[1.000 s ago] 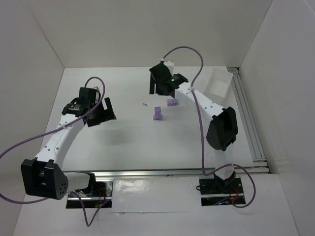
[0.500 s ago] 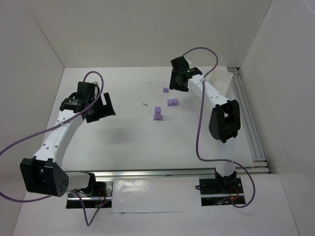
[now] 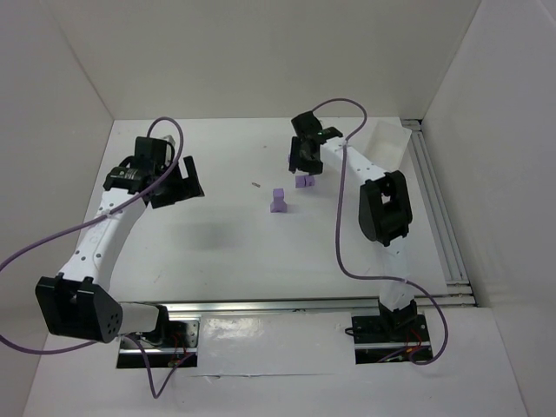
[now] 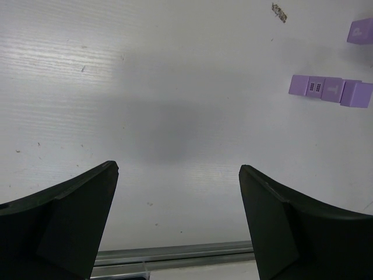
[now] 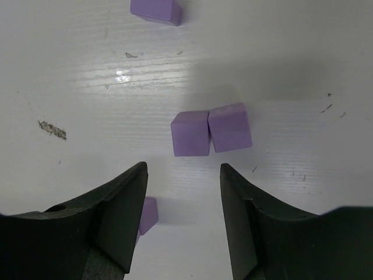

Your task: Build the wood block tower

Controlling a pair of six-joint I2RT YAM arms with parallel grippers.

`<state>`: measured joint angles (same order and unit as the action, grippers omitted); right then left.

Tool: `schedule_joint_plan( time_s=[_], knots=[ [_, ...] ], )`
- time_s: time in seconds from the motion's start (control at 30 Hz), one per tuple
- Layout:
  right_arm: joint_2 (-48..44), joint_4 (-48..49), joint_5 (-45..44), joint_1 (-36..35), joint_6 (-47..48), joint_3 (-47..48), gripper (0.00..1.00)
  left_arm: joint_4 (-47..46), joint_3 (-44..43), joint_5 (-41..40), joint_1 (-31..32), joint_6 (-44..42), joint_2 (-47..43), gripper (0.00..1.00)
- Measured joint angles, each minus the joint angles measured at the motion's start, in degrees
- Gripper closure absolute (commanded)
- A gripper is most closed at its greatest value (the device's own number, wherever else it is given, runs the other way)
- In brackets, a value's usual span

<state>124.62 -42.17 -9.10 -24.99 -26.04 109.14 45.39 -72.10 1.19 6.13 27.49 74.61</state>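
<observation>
A short tower (image 3: 279, 201) of lilac wood blocks stands mid-table. In the left wrist view it shows far right as a slanted column (image 4: 330, 90), with another cube (image 4: 361, 29) beyond it. My right gripper (image 3: 301, 167) hovers just behind two cubes (image 3: 304, 181) that lie side by side. In its wrist view the right gripper (image 5: 183, 166) is open with bare table between its fingers. The pair of cubes (image 5: 210, 131) lies just ahead, the tower peeks from behind the left finger, and one more cube (image 5: 155, 10) sits at the top edge. My left gripper (image 3: 178, 184) (image 4: 178, 166) hangs open over bare table.
A shallow white tray (image 3: 382, 143) leans at the back right corner. A small dark speck (image 3: 254, 184) lies left of the tower. Metal rails run along the right side (image 3: 434, 200) and the near edge (image 3: 295, 304). White walls close in the table.
My right gripper swung back and right, uncovering a single cube, then came forward again over it and narrowed its jaws. The left arm drifted slightly back and left.
</observation>
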Motion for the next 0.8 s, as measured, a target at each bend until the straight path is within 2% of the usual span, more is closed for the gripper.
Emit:
schedule_joint_plan(
  time_s=[0.43,0.8],
  knots=[
    [6.3,-0.1,2.0,-0.2,0.2,1.6,0.40,0.0,0.0,-0.5,0.0,-0.6,0.9,0.02],
    [7.9,-0.5,2.4,-0.4,0.5,4.4,0.40,0.0,0.0,-0.9,-0.5,-0.7,1.4,0.02]
  ],
)
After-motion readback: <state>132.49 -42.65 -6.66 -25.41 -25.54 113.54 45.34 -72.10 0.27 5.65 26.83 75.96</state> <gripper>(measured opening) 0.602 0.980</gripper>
